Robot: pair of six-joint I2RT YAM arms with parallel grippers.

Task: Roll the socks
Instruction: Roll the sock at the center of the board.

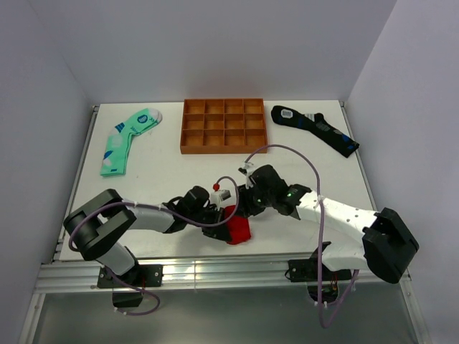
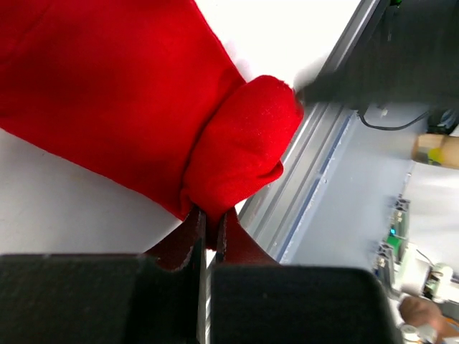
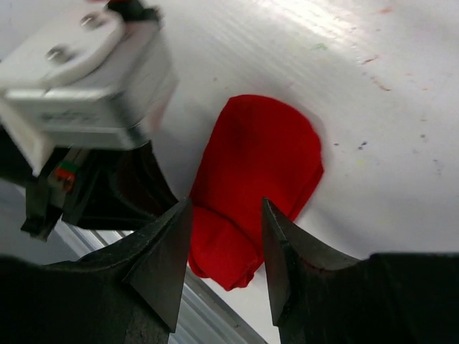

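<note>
The red sock (image 1: 239, 229) lies near the table's front edge, its near end folded into a small roll (image 2: 244, 143). My left gripper (image 2: 210, 216) is shut on a pinch of this sock's fabric at the roll's end; from above it (image 1: 222, 216) sits just left of the sock. My right gripper (image 3: 226, 215) hangs open over the same sock (image 3: 262, 158), a finger on each side of the roll and neither touching it. The mint-green patterned sock (image 1: 128, 140) lies flat at the far left. The black sock with blue patches (image 1: 315, 127) lies flat at the far right.
An orange tray (image 1: 224, 125) with several small compartments stands at the back middle. The table's metal front rail (image 2: 315, 172) runs right beside the roll. The left wrist's white camera housing (image 3: 86, 79) is close to my right fingers. The two arms nearly touch above the sock.
</note>
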